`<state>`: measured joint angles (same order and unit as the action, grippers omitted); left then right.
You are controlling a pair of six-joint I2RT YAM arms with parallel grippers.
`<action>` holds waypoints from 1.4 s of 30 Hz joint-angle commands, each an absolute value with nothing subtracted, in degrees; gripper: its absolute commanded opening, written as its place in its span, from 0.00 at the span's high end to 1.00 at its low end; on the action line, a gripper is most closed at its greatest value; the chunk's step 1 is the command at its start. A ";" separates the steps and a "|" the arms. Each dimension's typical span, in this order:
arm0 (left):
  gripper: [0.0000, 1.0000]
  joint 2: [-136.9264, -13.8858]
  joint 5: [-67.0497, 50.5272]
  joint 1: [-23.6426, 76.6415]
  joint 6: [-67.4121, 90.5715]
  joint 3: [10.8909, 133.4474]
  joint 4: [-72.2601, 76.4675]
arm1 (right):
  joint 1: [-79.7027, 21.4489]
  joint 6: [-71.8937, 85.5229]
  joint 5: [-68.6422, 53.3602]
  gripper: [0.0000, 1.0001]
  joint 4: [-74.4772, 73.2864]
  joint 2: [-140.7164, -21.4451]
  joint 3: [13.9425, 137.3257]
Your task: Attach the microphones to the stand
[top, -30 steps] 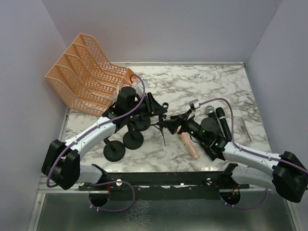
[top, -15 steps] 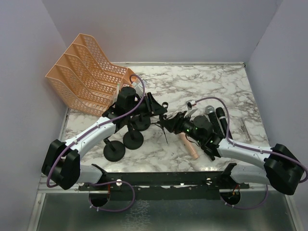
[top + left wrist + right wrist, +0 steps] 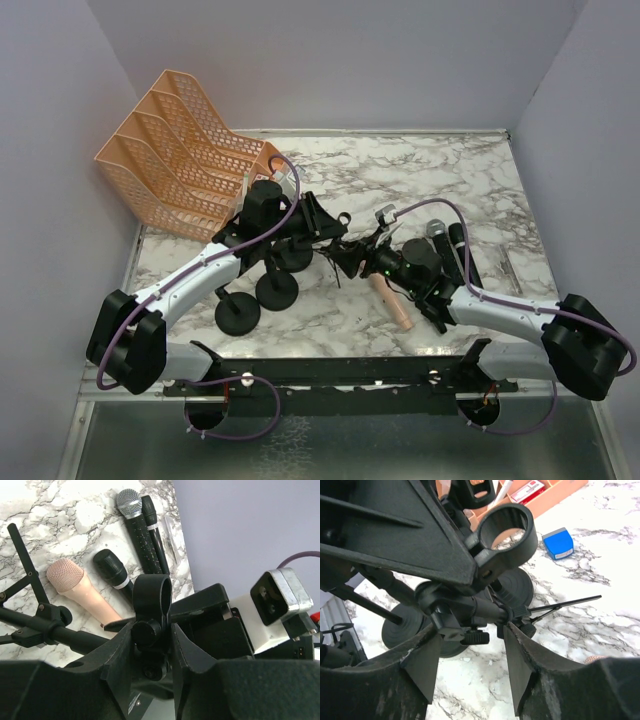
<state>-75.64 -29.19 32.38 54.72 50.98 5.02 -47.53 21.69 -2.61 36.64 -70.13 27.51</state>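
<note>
Left gripper (image 3: 150, 645) is clamped tight on the ring-shaped clip (image 3: 152, 594) of the black stand (image 3: 70, 637), whose round disc bases (image 3: 238, 313) sit on the marble-patterned desk (image 3: 420, 170). Right gripper (image 3: 472, 635), its fingers spread apart, straddles the stand's knobbed joint just below the clip. The microphones lie side by side on the desk to the right, close by the right gripper. They are a pink microphone (image 3: 82, 592) with a mesh head, a stubby black microphone (image 3: 112, 570), a silver-headed microphone (image 3: 136, 525) with a textured black body, and a slim black microphone (image 3: 154, 530).
</note>
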 commanded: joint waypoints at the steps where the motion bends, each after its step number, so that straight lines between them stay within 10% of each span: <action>1: 1.00 -75.10 -29.82 32.70 55.37 51.07 8.39 | -47.55 20.67 -1.71 0.43 36.59 -69.70 29.50; 9: 0.99 -75.82 -30.40 32.65 56.09 50.72 9.75 | -47.49 19.95 -3.94 0.42 41.22 -71.15 30.00; 14: 0.78 -76.07 -30.59 32.69 56.51 50.07 10.79 | -47.58 18.70 -2.84 0.46 43.05 -72.01 31.70; 23: 0.35 -75.64 -29.77 32.69 55.07 50.15 10.17 | -47.55 19.30 3.07 0.87 39.89 -72.31 34.55; 42: 0.04 -59.52 -13.33 32.60 31.89 51.27 -4.14 | -47.49 17.93 2.31 0.90 30.43 -67.96 41.62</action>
